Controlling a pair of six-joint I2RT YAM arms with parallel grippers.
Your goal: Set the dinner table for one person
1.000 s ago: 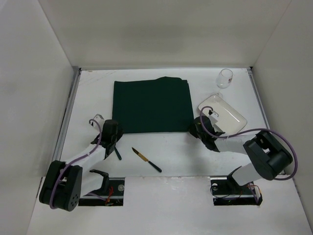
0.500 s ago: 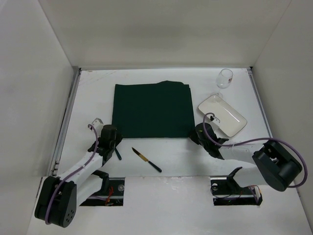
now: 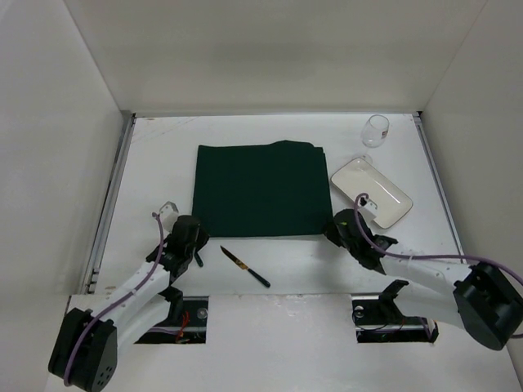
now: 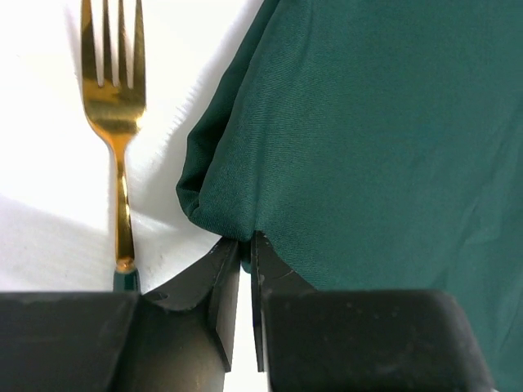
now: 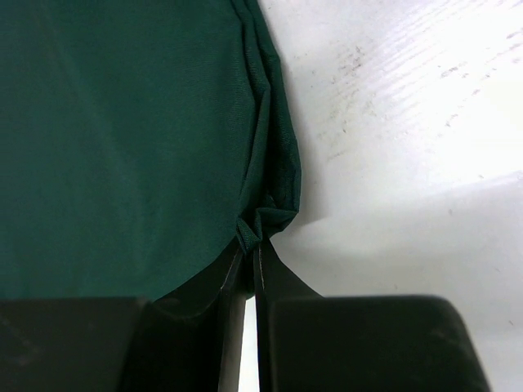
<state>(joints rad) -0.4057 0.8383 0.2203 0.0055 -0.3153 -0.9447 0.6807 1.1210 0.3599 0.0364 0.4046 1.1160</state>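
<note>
A dark green cloth (image 3: 257,189) lies spread on the white dinner table (image 3: 245,135). My left gripper (image 3: 194,234) is shut on the cloth's near left corner (image 4: 221,216). My right gripper (image 3: 333,231) is shut on its near right corner (image 5: 263,222). A gold fork with a dark handle (image 4: 117,106) lies just left of the cloth's left corner; in the top view it is mostly hidden under my left gripper. A knife (image 3: 244,266) with a gold blade and black handle lies on the table near the front, between the arms.
A white rectangular plate (image 3: 373,192) sits right of the cloth, close to my right gripper. A clear glass (image 3: 375,131) stands at the back right. White walls edge the table on three sides.
Both grippers have pulled back toward the near edge with the cloth's corners, drawing the cloth nearer and a little to the right. Knife, plate and glass have not moved.
</note>
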